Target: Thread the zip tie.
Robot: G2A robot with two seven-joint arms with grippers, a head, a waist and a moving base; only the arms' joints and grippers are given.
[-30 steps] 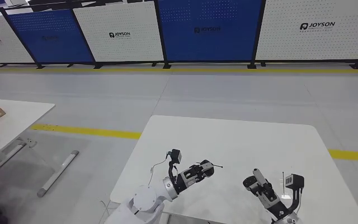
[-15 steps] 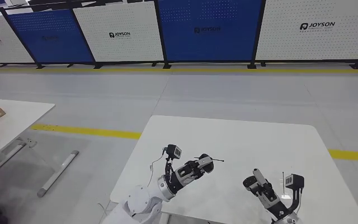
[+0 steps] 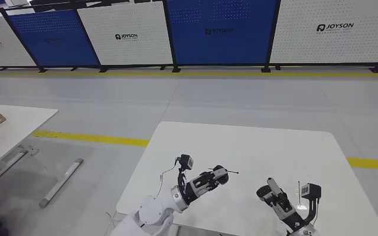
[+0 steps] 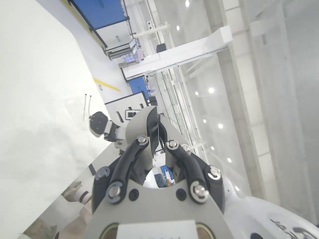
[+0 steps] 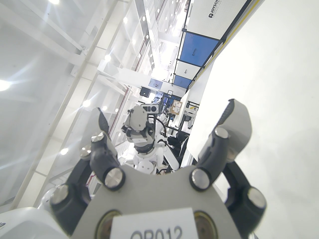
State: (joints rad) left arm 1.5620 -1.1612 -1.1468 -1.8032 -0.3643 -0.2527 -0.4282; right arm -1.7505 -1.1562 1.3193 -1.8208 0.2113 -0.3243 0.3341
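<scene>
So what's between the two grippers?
In the top view, just bare table between left gripper and right gripper, apart from the zip tie poking from the left.

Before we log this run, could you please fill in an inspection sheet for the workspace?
Surface: white table, flat.
Job's things: zip tie held by the left gripper, end sticking out; second zip tie lying on the table beside the right arm.
Clutter: nothing seen.
Grippers: left shut on the zip tie; right gripper open, holding nothing.
Cables: thin cable looping at the left arm's wrist.
Surroundings: blue and white panels, yellow floor line, another table.
</scene>
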